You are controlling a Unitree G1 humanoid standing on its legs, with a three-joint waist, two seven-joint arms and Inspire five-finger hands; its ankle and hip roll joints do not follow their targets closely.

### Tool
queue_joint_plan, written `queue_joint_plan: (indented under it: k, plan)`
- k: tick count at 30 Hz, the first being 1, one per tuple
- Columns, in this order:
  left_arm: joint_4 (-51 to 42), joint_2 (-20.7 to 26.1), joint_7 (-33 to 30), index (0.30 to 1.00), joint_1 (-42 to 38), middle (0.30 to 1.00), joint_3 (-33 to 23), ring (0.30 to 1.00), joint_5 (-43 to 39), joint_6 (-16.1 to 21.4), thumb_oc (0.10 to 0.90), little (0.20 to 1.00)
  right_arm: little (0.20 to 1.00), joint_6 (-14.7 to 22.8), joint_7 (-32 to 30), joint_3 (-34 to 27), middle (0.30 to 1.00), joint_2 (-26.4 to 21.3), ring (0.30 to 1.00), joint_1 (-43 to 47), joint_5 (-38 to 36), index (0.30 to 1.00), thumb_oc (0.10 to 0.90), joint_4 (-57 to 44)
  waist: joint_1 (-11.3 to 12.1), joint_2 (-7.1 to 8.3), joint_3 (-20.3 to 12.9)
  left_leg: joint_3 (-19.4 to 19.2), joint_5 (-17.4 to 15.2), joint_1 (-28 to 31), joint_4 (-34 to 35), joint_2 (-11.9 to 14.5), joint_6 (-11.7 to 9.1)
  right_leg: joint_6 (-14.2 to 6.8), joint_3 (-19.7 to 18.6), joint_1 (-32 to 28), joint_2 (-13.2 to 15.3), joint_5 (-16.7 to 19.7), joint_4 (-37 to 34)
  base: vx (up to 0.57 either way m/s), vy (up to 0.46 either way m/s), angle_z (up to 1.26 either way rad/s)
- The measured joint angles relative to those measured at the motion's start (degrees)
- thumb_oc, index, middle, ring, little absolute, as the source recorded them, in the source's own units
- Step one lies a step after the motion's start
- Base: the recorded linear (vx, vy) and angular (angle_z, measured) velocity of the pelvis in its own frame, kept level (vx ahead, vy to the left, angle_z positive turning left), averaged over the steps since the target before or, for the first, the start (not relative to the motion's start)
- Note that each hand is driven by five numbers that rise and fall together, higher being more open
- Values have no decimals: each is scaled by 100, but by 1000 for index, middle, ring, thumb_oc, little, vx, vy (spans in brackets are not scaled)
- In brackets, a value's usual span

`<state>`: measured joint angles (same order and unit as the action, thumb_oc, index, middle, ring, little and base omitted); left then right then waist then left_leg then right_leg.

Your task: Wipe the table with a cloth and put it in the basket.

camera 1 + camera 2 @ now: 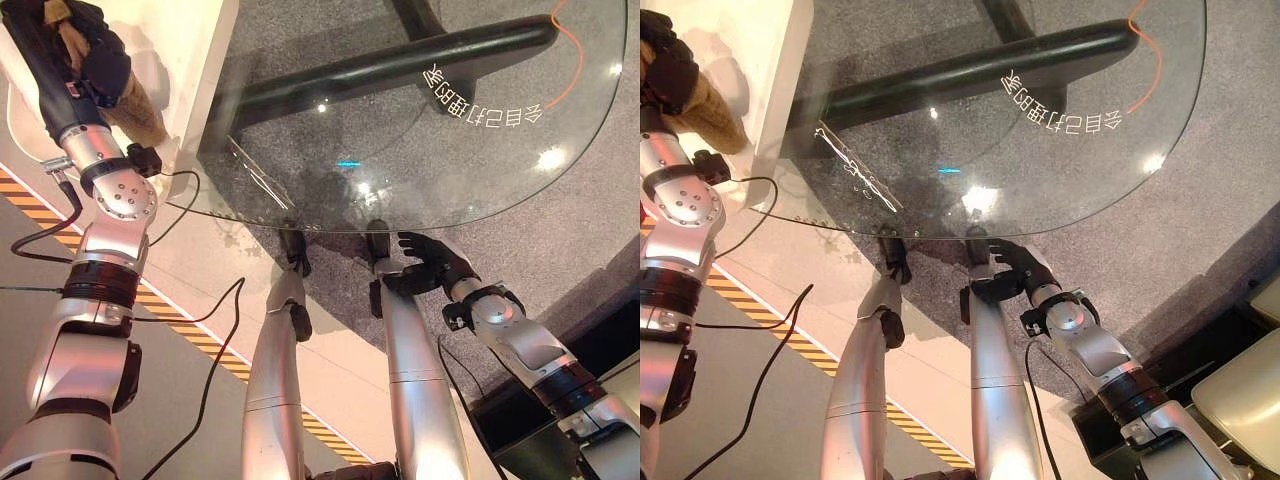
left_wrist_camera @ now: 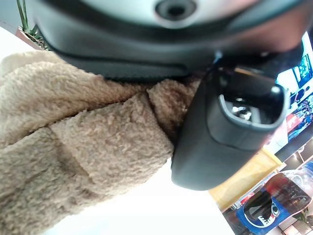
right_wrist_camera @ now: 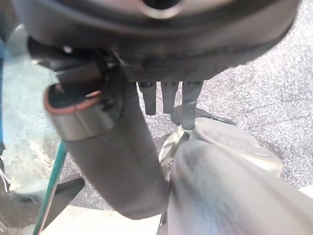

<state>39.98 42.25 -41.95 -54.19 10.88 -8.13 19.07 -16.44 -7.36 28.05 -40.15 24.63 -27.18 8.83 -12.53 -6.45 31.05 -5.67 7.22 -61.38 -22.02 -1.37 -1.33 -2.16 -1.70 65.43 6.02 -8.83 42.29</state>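
Cloth [image 2: 88, 161], tan and fluffy, sits bunched in the left robot hand [image 1: 85, 70], fingers curled round it, on the white counter [image 1: 195, 60] beside the glass table [image 1: 430, 150]. Right robot hand [image 1: 430, 262] hangs by the glass edge, fingers relaxed, empty. Best to keep the cloth flat and pressed while sweeping. Basket location unknown.

Glass surface [image 1: 450, 150]: top bare across its middle and right, open to a hand. White block [image 1: 195, 70]: borders its left edge. Right hand [image 1: 432, 262]: below the near rim.
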Motion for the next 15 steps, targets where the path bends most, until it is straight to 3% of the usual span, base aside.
queue_joint_plan:
  k: [1,2,15]
  plan:
    - [1,3,-9,780,-4,780,15,780,0,-1,660,760,900,-2,-5,6,900,-2,900,-1,-11,900,800,-9,-4,2,0,-4,20,-7,3,0,10,1,-1,8,-1,6,5,-52,-3,0]
    - [5,13,-19,900,-19,900,28,900,0,-12,800,900,900,-4,-23,7,900,0,900,7,-41,900,800,-10,-6,5,1,2,1,-7,-3,1,-7,-1,4,6,0,4,3,-63,-5,0]
    - [5,64,-145,900,-223,900,200,900,32,-258,800,900,900,-67,-53,14,900,11,900,121,-52,900,800,7,-35,8,1,-2,38,-70,55,-12,11,-6,-15,87,-5,29,-42,-4,0,0]
